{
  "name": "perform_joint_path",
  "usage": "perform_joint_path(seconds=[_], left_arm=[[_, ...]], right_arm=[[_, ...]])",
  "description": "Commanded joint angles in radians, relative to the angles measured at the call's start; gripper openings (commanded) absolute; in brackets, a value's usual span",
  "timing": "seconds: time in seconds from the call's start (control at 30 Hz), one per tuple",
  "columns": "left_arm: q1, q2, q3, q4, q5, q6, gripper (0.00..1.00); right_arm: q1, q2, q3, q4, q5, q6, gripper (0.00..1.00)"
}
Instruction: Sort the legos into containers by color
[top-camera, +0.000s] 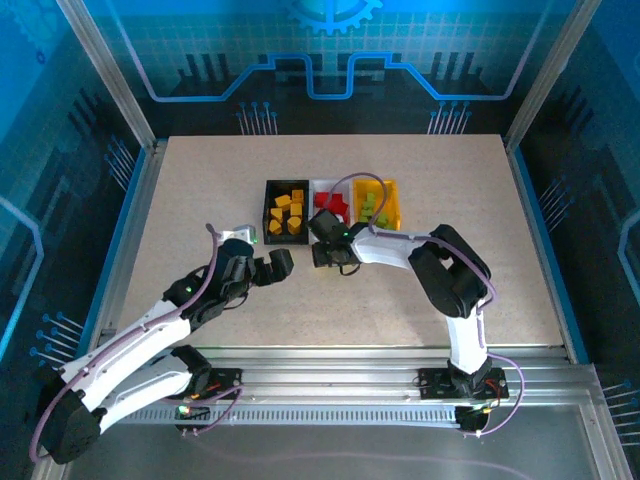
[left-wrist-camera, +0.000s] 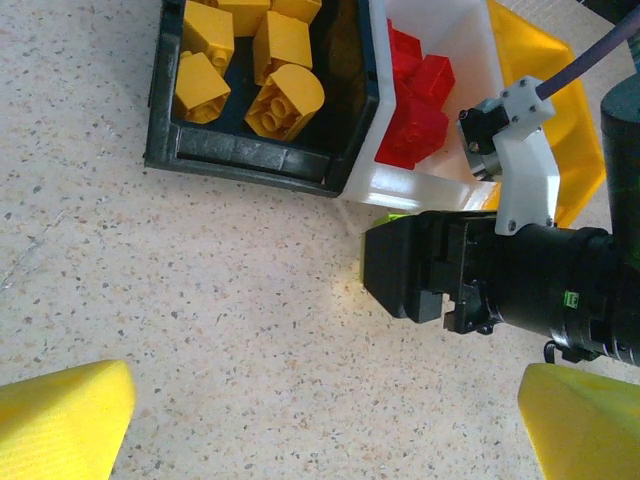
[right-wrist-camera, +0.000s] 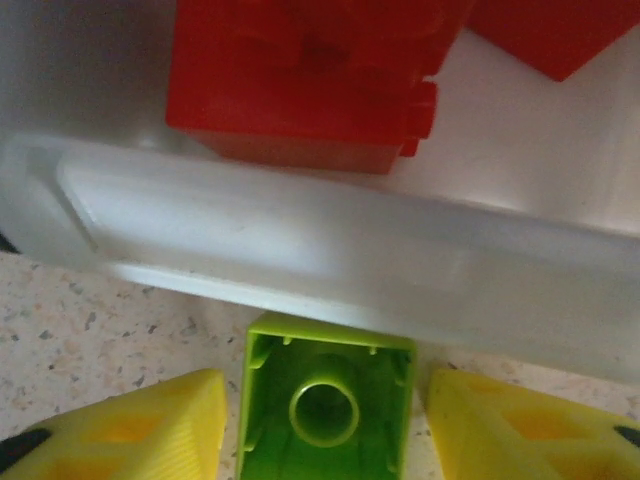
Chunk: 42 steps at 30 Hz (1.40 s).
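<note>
Broadly, the sort is close to finished. The black bin (left-wrist-camera: 240, 167) holds the yellow-orange bricks (left-wrist-camera: 285, 100), the white bin (right-wrist-camera: 350, 250) holds the red bricks (left-wrist-camera: 420, 110), and the yellow bin (top-camera: 392, 212) holds the green bricks (top-camera: 372, 207). No colour is seen mixed in any bin.

One item is outstanding: a green brick (right-wrist-camera: 325, 370) lying on the table (top-camera: 200, 180), hollow side towards the right wrist camera, tight against the outside of the white bin's near wall. No other loose brick is visible on the table from above.

The right claw (right-wrist-camera: 322, 440) is down at this brick, one finger on each side. A thin gap shows on both sides, so it reads as unclosed around the brick and not yet clamped. The left claw (top-camera: 278, 264) stands wide apart, holding nothing, over bare table near the black bin's front.

Judged remaining: take hold of the brick, lift it clear of the white wall and release it in the yellow bin next along. That should finish the job.

Markings: no brand, label or lettering can be read on bricks or bins. A small green mark sits on the right arm's black barrel in the left wrist view, too small to read.
</note>
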Motion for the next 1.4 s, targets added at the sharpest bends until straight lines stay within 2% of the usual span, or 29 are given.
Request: perform_joint_path(seconds=[0.0, 0.13, 0.3, 0.47, 0.6, 0.73, 0.83, 0.97, 1.17, 1.2, 1.3, 1.37], left_arm=[[0.003, -0.010, -0.019, -0.027, -0.025, -0.012, 0.99], [0.004, -0.011, -0.026, -0.028, -0.029, -0.015, 0.99], [0.005, -0.003, -0.027, -0.021, -0.030, -0.015, 0.99], [0.005, 0.008, -0.033, -0.018, -0.036, -0.014, 0.99], [0.007, 0.002, -0.045, -0.029, -0.035, -0.018, 0.99], [0.009, -0.014, -0.058, -0.041, -0.036, -0.021, 0.99], [0.009, -0.026, -0.061, -0.046, -0.041, -0.025, 0.99], [0.009, -0.034, -0.064, -0.044, -0.042, -0.033, 0.99], [0.012, -0.039, -0.056, -0.057, -0.040, -0.036, 0.99], [0.012, -0.038, -0.053, -0.062, -0.041, -0.036, 0.99], [0.013, -0.044, -0.036, -0.077, -0.049, -0.031, 0.99], [0.013, -0.050, -0.021, -0.090, -0.066, -0.028, 0.99]], right_arm=[[0.001, 0.034, 0.033, 0.009, 0.022, 0.000, 0.51], [0.001, 0.020, 0.016, 0.016, 0.028, -0.017, 0.38], [0.004, -0.059, -0.054, 0.026, -0.004, -0.024, 0.31], [0.016, -0.260, -0.228, 0.043, -0.035, -0.033, 0.30], [0.004, -0.425, -0.308, -0.003, 0.003, -0.066, 0.31], [-0.088, -0.523, -0.294, -0.045, 0.003, -0.105, 0.32], [-0.186, -0.497, -0.227, -0.055, -0.037, -0.118, 0.33], [-0.286, -0.335, -0.071, -0.105, -0.054, -0.118, 0.36], [-0.349, -0.157, 0.124, -0.160, -0.032, -0.133, 0.39], [-0.356, -0.137, 0.149, -0.173, -0.033, -0.133, 0.42], [-0.363, -0.128, 0.199, -0.192, -0.032, -0.130, 0.65], [-0.359, -0.166, 0.200, -0.173, -0.036, -0.136, 0.69]])
